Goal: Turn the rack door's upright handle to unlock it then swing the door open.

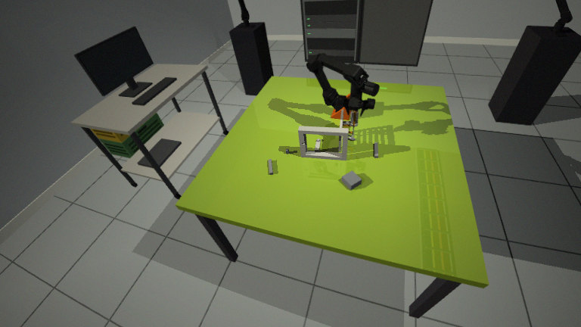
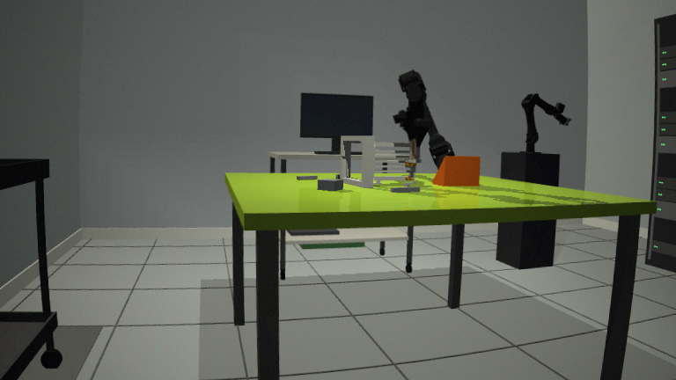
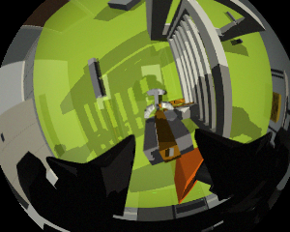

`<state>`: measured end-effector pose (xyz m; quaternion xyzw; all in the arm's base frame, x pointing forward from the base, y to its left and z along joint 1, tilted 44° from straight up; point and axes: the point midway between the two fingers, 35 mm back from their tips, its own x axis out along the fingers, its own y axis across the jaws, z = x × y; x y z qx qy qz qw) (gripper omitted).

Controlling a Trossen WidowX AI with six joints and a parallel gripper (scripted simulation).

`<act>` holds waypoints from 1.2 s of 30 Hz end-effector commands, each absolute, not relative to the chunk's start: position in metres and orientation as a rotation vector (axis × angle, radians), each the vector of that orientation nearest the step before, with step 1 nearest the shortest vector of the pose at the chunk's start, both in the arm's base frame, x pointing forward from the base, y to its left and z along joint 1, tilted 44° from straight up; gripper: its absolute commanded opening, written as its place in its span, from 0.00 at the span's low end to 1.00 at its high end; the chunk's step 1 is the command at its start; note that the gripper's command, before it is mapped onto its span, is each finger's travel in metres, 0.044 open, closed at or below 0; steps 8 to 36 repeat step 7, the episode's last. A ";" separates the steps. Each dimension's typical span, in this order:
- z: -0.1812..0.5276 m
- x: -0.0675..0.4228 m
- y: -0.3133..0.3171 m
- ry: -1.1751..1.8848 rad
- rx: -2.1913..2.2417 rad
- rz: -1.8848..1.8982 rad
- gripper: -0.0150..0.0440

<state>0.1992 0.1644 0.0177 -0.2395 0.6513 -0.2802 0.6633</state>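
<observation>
White slatted door (image 1: pixel 341 118) (image 2: pixel 391 154) (image 3: pixel 222 77) stands swung wide from its pale rectangular frame (image 1: pixel 323 129) (image 2: pixel 367 162) (image 3: pixel 157 24); black gripper (image 1: pixel 354 111) (image 2: pixel 415 143) (image 3: pixel 166 135) released, spread about the grey-and-orange upright handle (image 1: pixel 354 120) (image 2: pixel 413 164) (image 3: pixel 166 130), apparently turned; clear withdrawal outstanding, 80-degree angle unconfirmed.

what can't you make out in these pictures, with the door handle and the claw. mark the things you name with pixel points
- Whether the claw (image 3: pixel 166 135) touches the handle (image 3: pixel 166 135): unclear in the wrist view; too small in the top and exterior views.
- Door's (image 3: pixel 195 72) exact opening angle: the exterior view is side-on.
- Arm's base: behind the orange block (image 2: pixel 460 171) in the exterior view.
</observation>
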 end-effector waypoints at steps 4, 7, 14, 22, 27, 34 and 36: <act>0.023 0.199 0.172 1.472 -0.539 -0.632 0.76; 0.026 0.199 0.174 1.472 -0.540 -0.631 0.76; 0.026 0.199 0.174 1.472 -0.540 -0.631 0.76; 0.026 0.199 0.174 1.472 -0.540 -0.631 0.76; 0.026 0.199 0.174 1.472 -0.540 -0.631 0.76; 0.026 0.199 0.174 1.472 -0.540 -0.631 0.76; 0.026 0.199 0.174 1.472 -0.540 -0.631 0.76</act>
